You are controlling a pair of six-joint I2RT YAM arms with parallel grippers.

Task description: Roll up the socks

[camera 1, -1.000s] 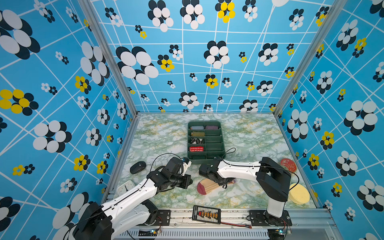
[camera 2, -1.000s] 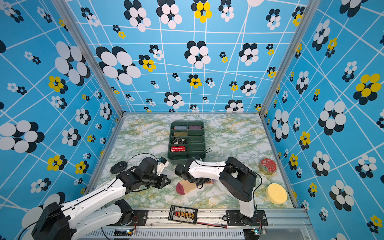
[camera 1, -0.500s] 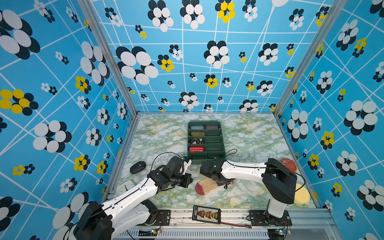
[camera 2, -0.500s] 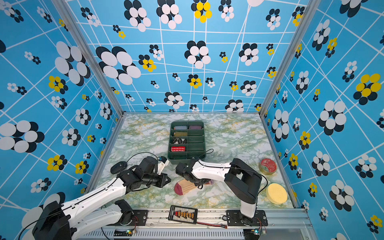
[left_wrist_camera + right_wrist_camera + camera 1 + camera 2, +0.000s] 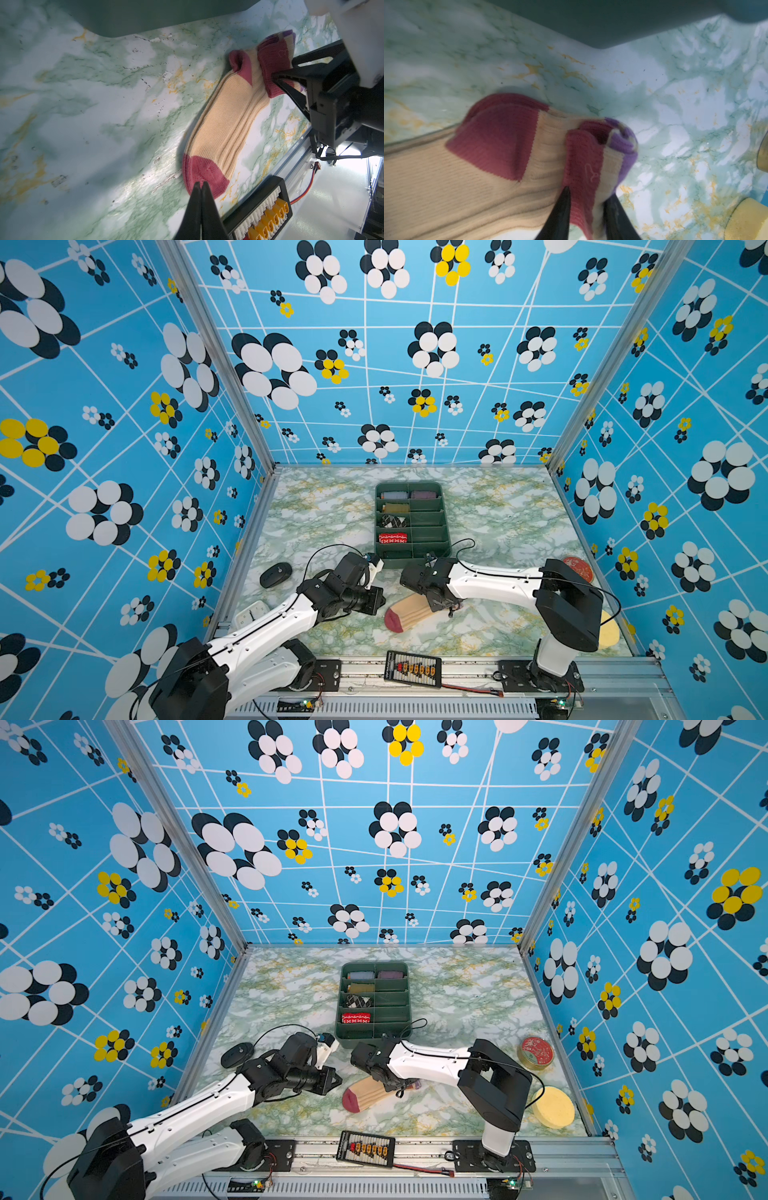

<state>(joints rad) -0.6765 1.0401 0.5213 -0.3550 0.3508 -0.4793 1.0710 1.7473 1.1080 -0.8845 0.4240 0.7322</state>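
Note:
The socks [image 5: 409,612] [image 5: 368,1092] lie flat near the table's front, pale orange-cream with a dark red toe towards the left arm. In the right wrist view the socks [image 5: 467,187] show a red heel patch, and the red cuff with purple stripes is folded back over the leg. My right gripper [image 5: 588,192] [image 5: 451,608] stands over that fold, jaws apart, one finger on each side of it. My left gripper [image 5: 201,182] [image 5: 376,601] is shut and empty, its tips just off the red toe of the socks [image 5: 224,124].
A green divided tray [image 5: 446,526] stands behind the grippers, holding a red patterned roll [image 5: 392,538], a black-and-white roll [image 5: 392,521] and others. A black mouse [image 5: 275,574] lies left, a red tin [image 5: 579,568] and yellow sponge [image 5: 609,630] right, a connector board [image 5: 411,670] at the front rail.
My right gripper's jaws have spread apart over the folded cuff, and that arm has shifted slightly right. The left arm has barely moved.

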